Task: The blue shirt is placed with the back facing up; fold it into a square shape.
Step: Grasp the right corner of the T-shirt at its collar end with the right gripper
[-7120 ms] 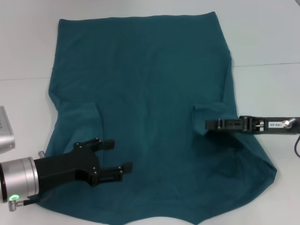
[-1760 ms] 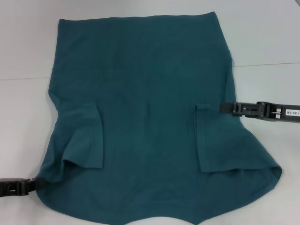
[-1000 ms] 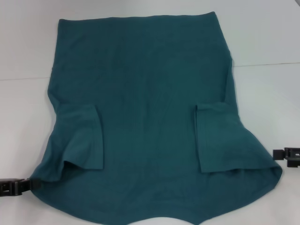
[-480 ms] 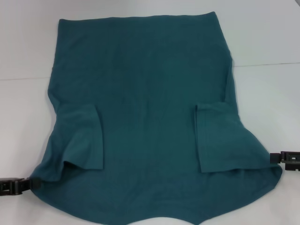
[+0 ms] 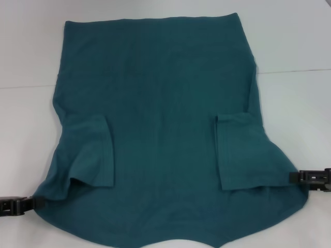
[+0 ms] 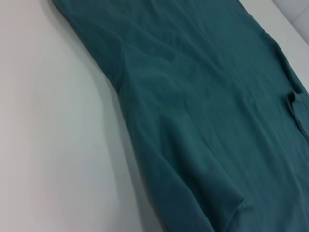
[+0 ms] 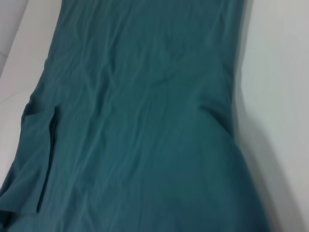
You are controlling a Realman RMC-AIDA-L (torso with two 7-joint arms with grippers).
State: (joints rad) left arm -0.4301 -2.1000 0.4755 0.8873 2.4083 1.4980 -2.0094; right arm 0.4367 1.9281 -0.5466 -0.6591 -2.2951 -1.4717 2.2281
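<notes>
The blue shirt (image 5: 165, 103) lies flat on the white table, plain side up, hem at the far end. Both short sleeves are folded inward onto the body, the left sleeve (image 5: 93, 155) and the right sleeve (image 5: 240, 152). My left gripper (image 5: 31, 202) lies low on the table at the shirt's near left corner, its tip touching the cloth edge. Low at the near right corner, my right gripper (image 5: 297, 177) has its tip at the cloth edge. The left wrist view shows the shirt (image 6: 203, 121) spreading away; the right wrist view shows the shirt (image 7: 145, 121) too.
The white table (image 5: 289, 41) surrounds the shirt, with a thin seam line (image 5: 295, 71) running across it on the right. The shirt's near edge runs along the bottom of the head view.
My right gripper left the right sleeve fold, swung out and nearer, then slid in to the shirt's near right corner. The left gripper has stayed at the near left corner since 1.8 s ago.
</notes>
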